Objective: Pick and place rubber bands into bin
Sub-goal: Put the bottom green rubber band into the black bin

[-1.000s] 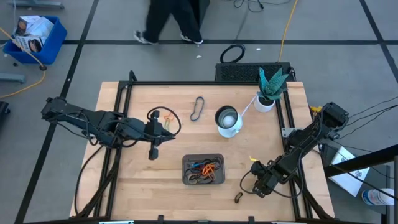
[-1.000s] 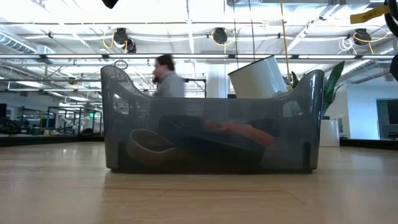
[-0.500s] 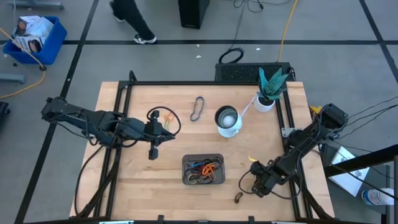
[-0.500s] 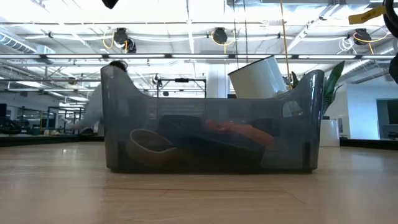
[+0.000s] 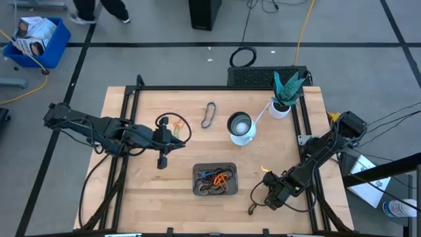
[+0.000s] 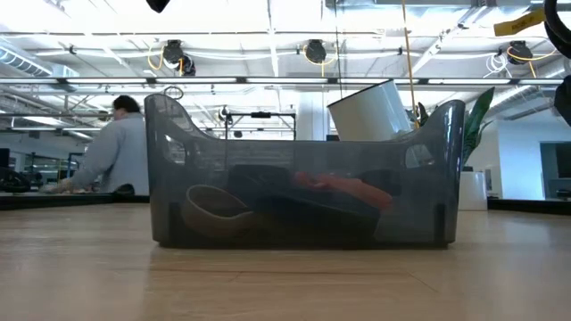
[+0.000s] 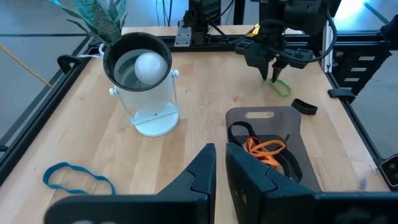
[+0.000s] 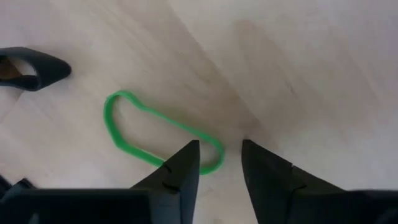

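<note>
My right gripper point(image 8: 219, 155) is open and points down near the table's near right corner point(image 5: 268, 196). Its fingers stand on either side of one end of a green rubber band point(image 8: 155, 134) that lies flat on the wood; I cannot tell if they touch it. A black band point(image 5: 252, 209) lies beside it. The dark grey bin point(image 5: 214, 180) holds orange and dark bands point(image 7: 264, 148). My left gripper point(image 7: 221, 163) point(image 5: 170, 139) is shut and empty, left of the bin.
A white-and-silver cup point(image 5: 240, 127) and a white plant pot point(image 5: 281, 105) stand at the far right. A blue band point(image 7: 78, 178) lies on the far half. Black cable loops by my left gripper point(image 5: 176, 129). A person point(image 6: 116, 152) is in the room behind.
My right gripper has come down a little, and its fingers have moved closer together. The person behind the table has walked off to the left.
</note>
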